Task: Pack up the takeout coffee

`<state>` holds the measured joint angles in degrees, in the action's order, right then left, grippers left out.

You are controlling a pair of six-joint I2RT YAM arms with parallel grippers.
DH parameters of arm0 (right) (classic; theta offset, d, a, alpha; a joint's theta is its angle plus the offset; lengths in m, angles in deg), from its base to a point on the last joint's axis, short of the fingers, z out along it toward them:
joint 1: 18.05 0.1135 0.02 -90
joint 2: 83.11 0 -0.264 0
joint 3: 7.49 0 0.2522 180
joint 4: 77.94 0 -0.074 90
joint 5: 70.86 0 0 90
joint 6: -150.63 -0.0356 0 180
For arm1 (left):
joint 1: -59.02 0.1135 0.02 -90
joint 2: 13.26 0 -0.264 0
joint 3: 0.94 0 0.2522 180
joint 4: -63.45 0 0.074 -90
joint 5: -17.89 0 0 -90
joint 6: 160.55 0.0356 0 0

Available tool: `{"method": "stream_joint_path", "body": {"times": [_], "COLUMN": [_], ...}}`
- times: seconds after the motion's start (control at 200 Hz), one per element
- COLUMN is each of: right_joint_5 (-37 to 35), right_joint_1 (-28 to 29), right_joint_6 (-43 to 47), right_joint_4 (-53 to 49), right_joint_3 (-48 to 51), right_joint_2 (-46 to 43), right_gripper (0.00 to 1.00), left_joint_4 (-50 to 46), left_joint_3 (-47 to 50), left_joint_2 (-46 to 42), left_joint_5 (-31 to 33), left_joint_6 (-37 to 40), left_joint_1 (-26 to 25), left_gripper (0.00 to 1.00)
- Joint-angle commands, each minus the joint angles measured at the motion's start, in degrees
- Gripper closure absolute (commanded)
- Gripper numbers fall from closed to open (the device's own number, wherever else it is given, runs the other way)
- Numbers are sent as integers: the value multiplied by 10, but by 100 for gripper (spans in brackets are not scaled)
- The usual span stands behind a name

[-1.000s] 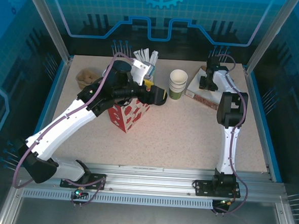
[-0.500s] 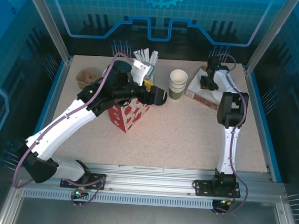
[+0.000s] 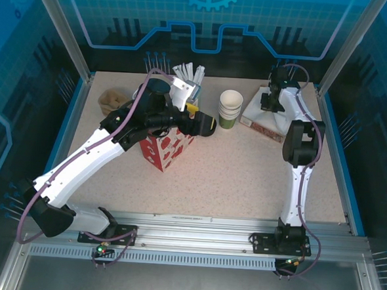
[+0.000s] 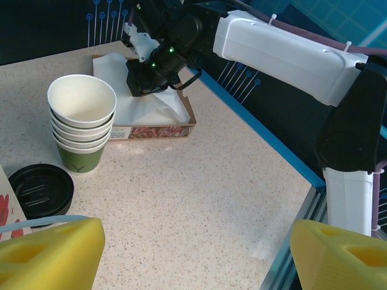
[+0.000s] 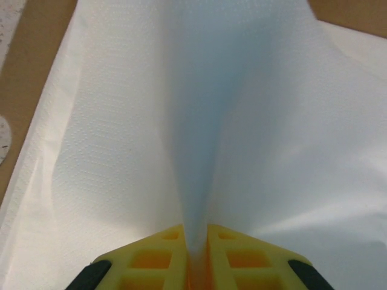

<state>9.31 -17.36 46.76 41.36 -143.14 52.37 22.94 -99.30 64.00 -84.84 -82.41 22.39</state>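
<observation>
A round black lid (image 4: pixel 39 190) lies low beside the red-patterned box, just left of the stacked cups; I cannot tell whether the dark-green cup is under it. My left gripper (image 4: pixel 193 266) hangs open above bare tabletop, its yellow fingers (image 4: pixel 51 254) far apart with nothing between them; from above, the left gripper (image 3: pixel 204 124) sits next to the cup stack. At the back right, my right gripper (image 3: pixel 274 99) is shut on a white napkin (image 5: pixel 199 121), pinching a raised fold of it between the yellow fingertips (image 5: pixel 154 260) over the cardboard tray.
A stack of white-rimmed green cups (image 3: pixel 230 108) stands mid-back. The cardboard tray (image 4: pixel 181 129) of napkins lies at the back right. A red-and-white box (image 3: pixel 164 148) sits under the left arm, a cup of white sticks (image 3: pixel 188 74) behind it, a brown crumpled thing (image 3: pixel 110 99) at the back left.
The right gripper has risen a little, drawing the napkin up from the tray. The left arm has not moved.
</observation>
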Motion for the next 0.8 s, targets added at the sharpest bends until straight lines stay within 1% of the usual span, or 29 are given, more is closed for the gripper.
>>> {"method": "stream_joint_path", "body": {"times": [0.0,0.21,0.31,0.39,0.455,0.545,0.605,0.655,0.73,0.795], "right_joint_5": [12,18,29,47,83,173,227,249,259,256], "right_joint_1": [-11,-12,-12,-11,-10,-4,11,32,75,115], "right_joint_6": [8,4,-6,-21,-36,-72,-101,-124,-151,-171], "right_joint_4": [-16,-5,14,39,82,164,219,260,315,354], "right_joint_3": [-17,16,56,113,178,276,332,370,414,441], "right_joint_2": [-48,-119,-178,-245,-315,-421,-486,-532,-586,-616], "right_gripper": [87,92,93,93,93,93,93,92,92,92], "left_joint_4": [-9,1,10,28,47,80,97,105,113,117], "left_joint_3": [6,12,13,18,21,31,30,23,3,-21], "left_joint_2": [-11,-18,-22,-29,-34,-39,-35,-27,-6,15], "left_joint_5": [7,11,8,6,4,4,5,3,-4,-17], "left_joint_6": [11,9,2,-9,-24,-51,-72,-90,-115,-138], "left_joint_1": [-5,-5,-5,-6,-6,-6,-5,-3,-3,0], "left_gripper": [18,18,19,19,19,18,17,16,15,14]}}
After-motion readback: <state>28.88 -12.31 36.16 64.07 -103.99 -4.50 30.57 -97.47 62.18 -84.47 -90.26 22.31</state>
